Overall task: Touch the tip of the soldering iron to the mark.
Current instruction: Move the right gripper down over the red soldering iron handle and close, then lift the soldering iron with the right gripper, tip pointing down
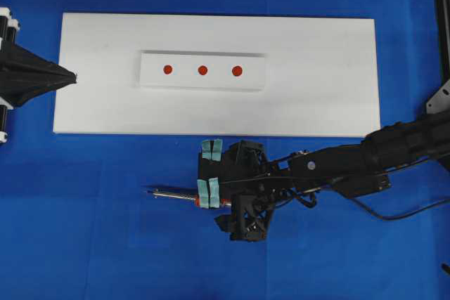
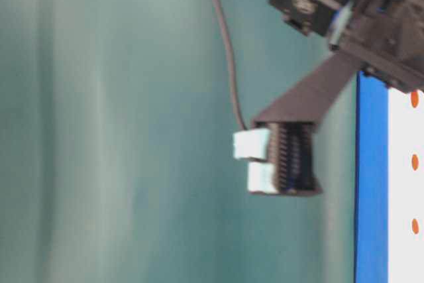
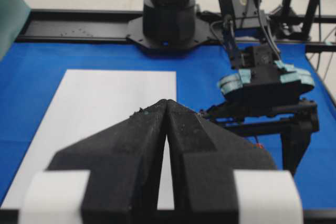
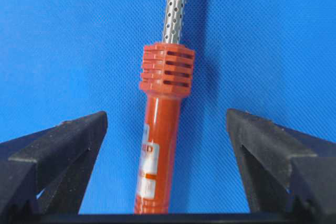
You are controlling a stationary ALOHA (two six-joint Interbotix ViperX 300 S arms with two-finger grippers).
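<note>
We see right gripper [image 4: 167, 171] jaws spread wide, straddling red-orange-handled soldering iron [image 4: 164, 129] with perforated silver shaft, flat on blue cloth [image 4: 63, 35], shaft toward 12 o'clock. Farther, white board [image 1: 316, 89], three red dots [image 1: 202, 70]. Left gripper [image 3: 167, 109] at its 9 o'clock edge, fingers pressed together.

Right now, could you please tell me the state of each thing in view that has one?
Soldering iron: lying flat on the blue cloth, not gripped, tip pointing left in the overhead view.
Right gripper: open, fingers either side of the handle.
Left gripper: shut, holding nothing.
Three red marks: uncovered, untouched.
</note>
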